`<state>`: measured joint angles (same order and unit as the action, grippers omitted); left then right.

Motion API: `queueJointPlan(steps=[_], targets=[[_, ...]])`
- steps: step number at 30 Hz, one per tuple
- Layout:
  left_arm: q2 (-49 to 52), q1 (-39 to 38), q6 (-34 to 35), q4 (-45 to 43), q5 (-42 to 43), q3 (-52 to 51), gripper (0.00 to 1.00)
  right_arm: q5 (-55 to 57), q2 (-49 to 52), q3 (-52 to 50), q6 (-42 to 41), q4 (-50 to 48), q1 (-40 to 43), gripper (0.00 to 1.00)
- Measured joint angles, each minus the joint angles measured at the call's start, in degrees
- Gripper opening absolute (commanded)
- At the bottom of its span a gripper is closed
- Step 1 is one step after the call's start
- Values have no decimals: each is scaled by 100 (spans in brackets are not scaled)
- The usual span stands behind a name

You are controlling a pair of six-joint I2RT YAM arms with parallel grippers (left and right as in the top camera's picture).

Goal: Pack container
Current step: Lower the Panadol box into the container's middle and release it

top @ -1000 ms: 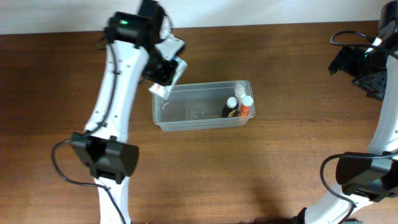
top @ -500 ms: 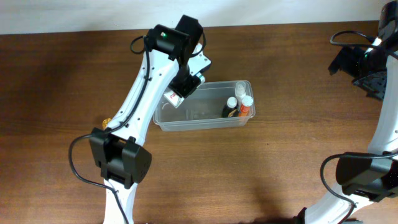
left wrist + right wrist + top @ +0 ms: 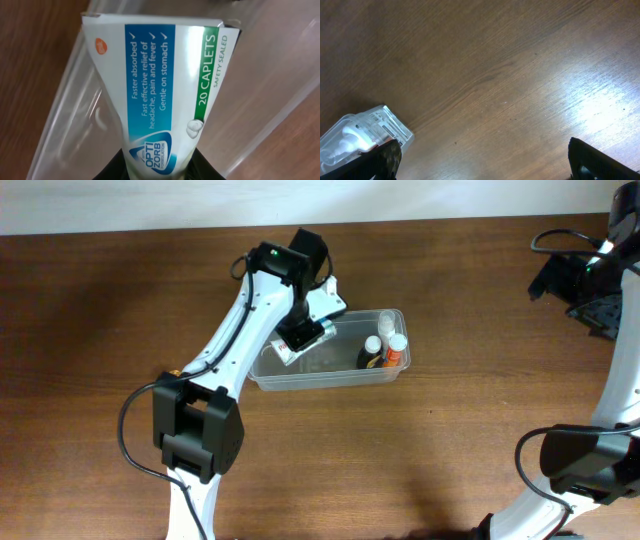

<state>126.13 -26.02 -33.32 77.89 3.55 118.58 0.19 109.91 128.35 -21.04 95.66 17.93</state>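
Two dark fingers (image 3: 202,170) of the left gripper (image 3: 303,335) are clamping the far end of a caplet box (image 3: 160,85), closest of all in the left wrist view. The white carton, with its blue and green panels, is pointing up toward the camera. Just beyond and beneath it, the container (image 3: 320,382) is showing its clear wall and thick rim. The box is hanging at a tilt over the container's left end, and whether it is touching the floor of the tub cannot be told. The container itself is resting lengthwise on the brown wooden table (image 3: 450,450), near the middle of the overhead view. Farther along, at its right end, a dark bottle with a white cap (image 3: 371,353) and an orange bottle (image 3: 397,352) are standing side by side inside it. Well apart from all this, near the table's far right corner, the right gripper (image 3: 482,160) is hovering over bare wood with its fingers spread wide, gripping nothing.
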Motion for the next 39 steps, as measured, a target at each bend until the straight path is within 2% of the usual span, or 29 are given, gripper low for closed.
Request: queueJointPlan(steps=[9,19,25,28,30,39], targets=[[0,0,-1069,-404,396,-225,30,0,0,0,2,0,0,98],[0,0,-2199,-610,529,-442,39,0,0,0,4,0,0,98],[0,0,-2398,-647,551,-444,54,0,0,0,2,0,0,98],[0,0,-2455,-647,551,-444,69,0,0,0,4,0,0,98],[0,0,-2476,-649,555,-444,74,2,0,0,2,0,0,98],[0,0,-2468,-682,573,-444,76,0,0,0,0,0,0,98]])
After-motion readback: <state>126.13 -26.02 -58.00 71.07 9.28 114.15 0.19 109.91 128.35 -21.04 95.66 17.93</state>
